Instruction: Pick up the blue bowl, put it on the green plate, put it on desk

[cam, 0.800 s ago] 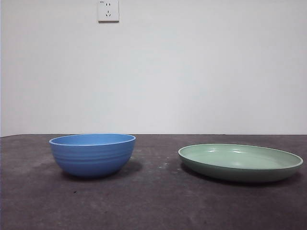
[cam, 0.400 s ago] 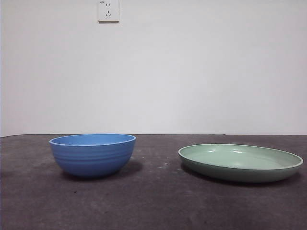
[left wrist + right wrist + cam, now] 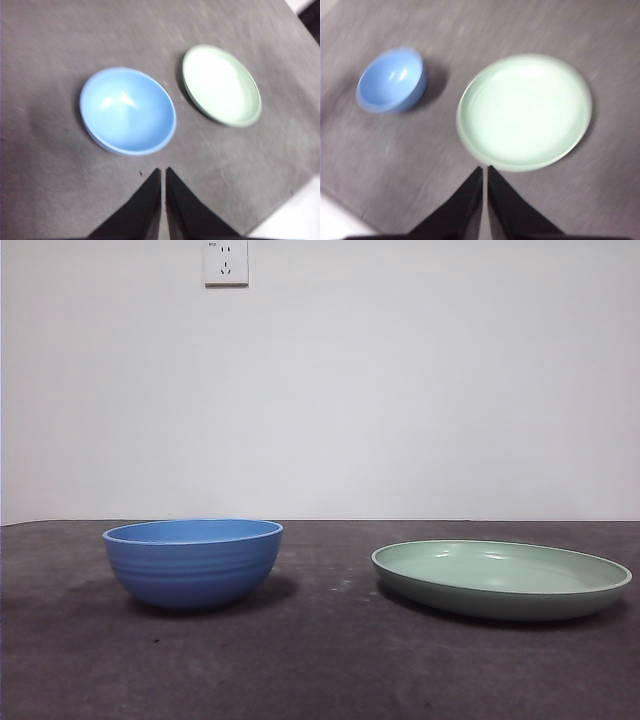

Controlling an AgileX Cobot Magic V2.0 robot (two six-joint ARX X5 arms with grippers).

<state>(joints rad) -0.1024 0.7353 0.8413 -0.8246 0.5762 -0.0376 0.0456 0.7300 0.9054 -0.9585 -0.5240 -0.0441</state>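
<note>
The left gripper (image 3: 163, 172) has its two black jaws pressed nearly together, only a thin slit between them, holding nothing; it hangs high above the desk (image 3: 45, 45), its tips pointing down near the blue bowl (image 3: 128, 111). The right gripper (image 3: 484, 171) is likewise narrowed to a slit and empty, poised high with its tips near the edge of the green plate (image 3: 525, 111) (both wrist views are somewhat blurred). Neither arm shows in the front view.

There the blue bowl (image 3: 193, 562) stands upright on the dark, scuffed desk (image 3: 320, 660), and the green plate (image 3: 501, 579) lies flat beside it, apart, with bare tabletop between. Behind them is a plain white wall (image 3: 400, 390) with a socket (image 3: 226, 262) high up.

Bowl and plate lie exactly where they lay a second ago.
</note>
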